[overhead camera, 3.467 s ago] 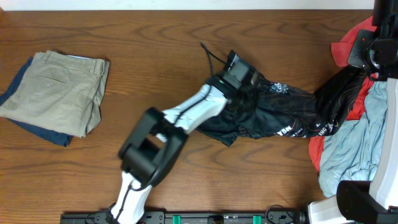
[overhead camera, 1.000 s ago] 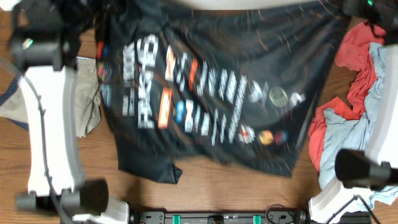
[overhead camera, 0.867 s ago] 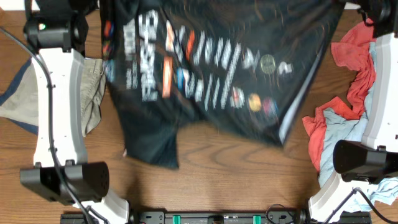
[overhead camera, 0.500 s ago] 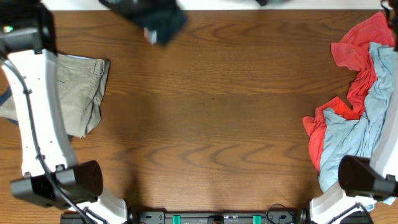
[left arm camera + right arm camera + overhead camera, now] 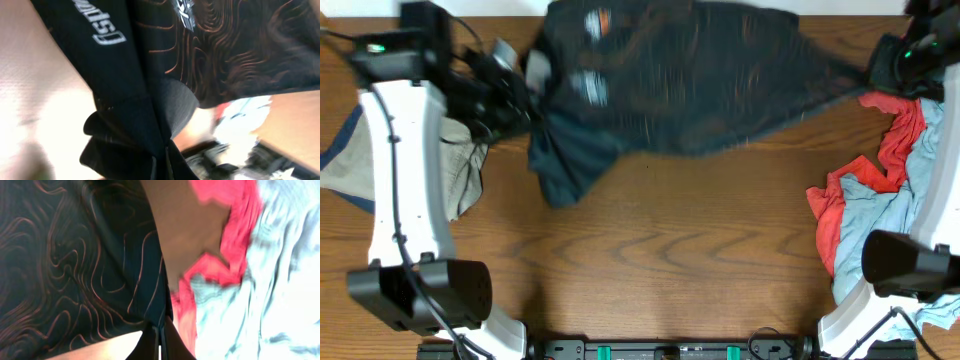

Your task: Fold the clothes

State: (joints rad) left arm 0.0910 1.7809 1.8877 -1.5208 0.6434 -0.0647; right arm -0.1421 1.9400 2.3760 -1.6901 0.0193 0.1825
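Note:
The black jersey [image 5: 680, 80] with thin orange contour lines hangs stretched in the air across the far side of the table, blurred by motion. My left gripper [image 5: 512, 80] is shut on its left edge, and a sleeve droops below it. My right gripper [image 5: 890, 62] is shut on its right edge. In the left wrist view the jersey [image 5: 165, 65] with white lettering fills the frame and runs into the closed jaws [image 5: 161, 167]. In the right wrist view the patterned cloth [image 5: 75, 255] is pinched in the closed jaws [image 5: 159, 340].
Folded tan khaki trousers [image 5: 460, 170] over a dark-blue garment lie at the left, partly behind my left arm. A heap of red [image 5: 900, 130] and light-blue [image 5: 880, 220] garments lies at the right edge, and it also shows in the right wrist view [image 5: 260, 270]. Bare wooden tabletop [image 5: 670, 260] lies between them.
The jersey, spread wide and low a second ago, swung up past the table's far edge and has now come back into view, lower, still held at both ends.

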